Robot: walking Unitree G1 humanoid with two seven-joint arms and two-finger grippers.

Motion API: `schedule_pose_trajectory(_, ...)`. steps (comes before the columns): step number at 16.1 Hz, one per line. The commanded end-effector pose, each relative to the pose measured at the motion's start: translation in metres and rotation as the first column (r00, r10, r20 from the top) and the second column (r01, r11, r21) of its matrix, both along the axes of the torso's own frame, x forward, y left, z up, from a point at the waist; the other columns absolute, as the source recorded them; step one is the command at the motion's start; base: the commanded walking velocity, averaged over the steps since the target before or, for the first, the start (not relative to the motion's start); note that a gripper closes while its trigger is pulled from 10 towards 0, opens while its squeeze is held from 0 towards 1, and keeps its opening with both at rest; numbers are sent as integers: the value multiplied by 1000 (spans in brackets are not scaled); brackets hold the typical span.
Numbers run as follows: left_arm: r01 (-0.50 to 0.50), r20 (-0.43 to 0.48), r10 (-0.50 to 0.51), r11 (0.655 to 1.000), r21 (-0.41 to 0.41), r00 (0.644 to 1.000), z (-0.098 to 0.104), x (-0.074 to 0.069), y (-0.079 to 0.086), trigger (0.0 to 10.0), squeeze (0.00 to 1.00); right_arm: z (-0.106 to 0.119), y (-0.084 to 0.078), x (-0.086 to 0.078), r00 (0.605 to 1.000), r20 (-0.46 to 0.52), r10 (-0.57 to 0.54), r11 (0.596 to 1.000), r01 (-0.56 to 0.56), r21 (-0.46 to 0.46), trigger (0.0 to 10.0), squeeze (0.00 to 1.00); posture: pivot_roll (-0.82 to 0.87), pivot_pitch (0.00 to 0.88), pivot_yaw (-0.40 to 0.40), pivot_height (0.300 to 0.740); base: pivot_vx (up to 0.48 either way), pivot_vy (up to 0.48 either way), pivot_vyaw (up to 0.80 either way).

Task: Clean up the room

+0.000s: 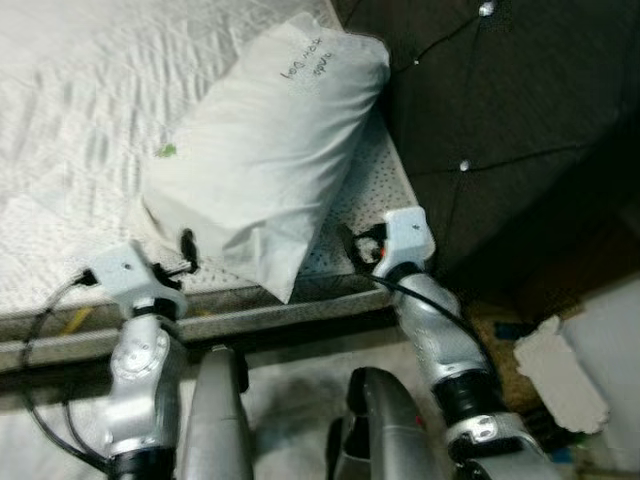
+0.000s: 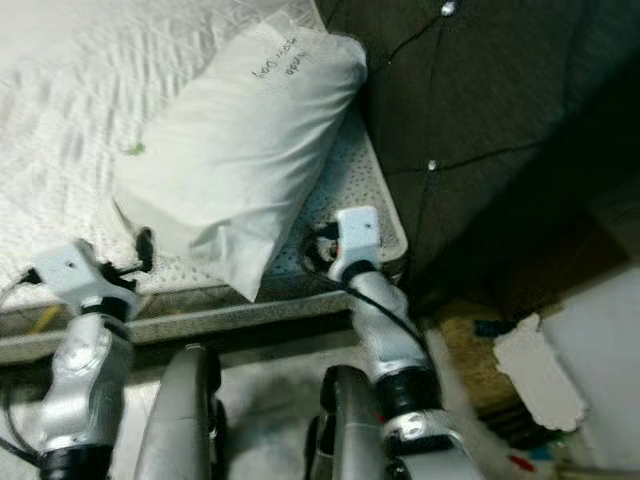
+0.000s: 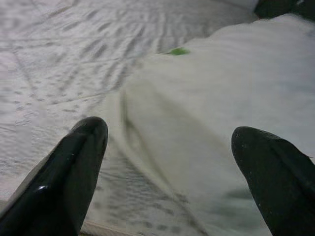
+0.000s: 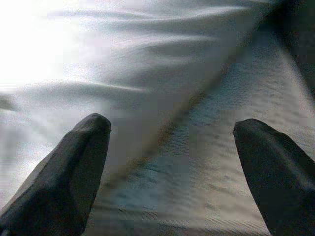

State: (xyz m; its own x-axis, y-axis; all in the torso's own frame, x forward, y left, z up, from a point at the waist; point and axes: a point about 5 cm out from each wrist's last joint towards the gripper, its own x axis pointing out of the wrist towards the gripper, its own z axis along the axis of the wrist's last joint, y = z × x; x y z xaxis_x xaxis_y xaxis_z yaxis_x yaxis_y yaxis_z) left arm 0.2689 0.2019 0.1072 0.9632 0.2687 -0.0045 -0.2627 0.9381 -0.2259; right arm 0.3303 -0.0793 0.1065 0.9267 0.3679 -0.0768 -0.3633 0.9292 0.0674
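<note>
The bed [image 1: 70,120], largest here, carries a white quilted cover with a stitched diamond texture; at its 3 o'clock rises a dark tufted headboard [image 1: 500,90] with buttons. The pillow [image 1: 260,150], plump, smooth and white with handwriting near its top, lies slanted on the bed's corner beside the headboard, probably to be straightened. The left tool [image 3: 167,162], at the pillow's 7 o'clock, and the right tool [image 4: 170,162], at its 5 o'clock, are both released, spread to flank its lower end.

Handwriting [image 1: 310,62] on the pillow [image 1: 262,150], too blurred to read.
</note>
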Motion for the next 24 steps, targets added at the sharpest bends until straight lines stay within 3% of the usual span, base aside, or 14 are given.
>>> schedule_pose_trajectory(1,7,-7,-8,1000,-21,1000,-1,1,-6,10000,0,-1,-8,0,1000,-1,-9,1000,9,-16,10000,0,73,245,-62,591,266,0,0)
schedule_pose_trajectory(6,12,-12,-12,999,-48,1000,-2,3,-10,10000,0,-3,-7,0,1000,-13,9,1000,-9,-18,10000,0,70,244,-66,532,0,0,0)
schedule_pose_trajectory(8,12,-13,-13,999,-46,1000,-2,3,-11,10000,0,-6,-6,0,999,-35,21,999,-22,-23,10000,0,71,244,-66,532,0,0,0)
schedule_pose_trajectory(11,10,-14,-10,999,-41,1000,-2,3,-10,10000,0,-8,2,-1,990,-53,132,989,-135,-63,10000,0,77,244,-64,532,0,0,0)
schedule_pose_trajectory(13,12,-17,-12,999,-36,1000,-2,2,-10,10000,0,-6,2,2,992,-26,124,987,-126,-95,10000,0,81,242,-64,532,0,0,800)
schedule_pose_trajectory(18,15,-27,-15,1000,-16,1000,-3,0,-7,10000,0,-5,4,5,994,-68,80,996,-82,-29,10000,0,93,244,-57,532,0,0,271)
schedule_pose_trajectory(22,14,-38,-14,1000,1,999,-2,-3,-5,10000,0,10,13,22,995,-102,15,999,-10,50,10000,0,113,250,-44,532,0,0,0)
schedule_pose_trajectory(24,17,-44,-17,1000,6,999,-2,-3,-5,10000,0,23,25,35,992,-123,-30,995,41,87,10000,0,120,249,-39,532,0,0,0)
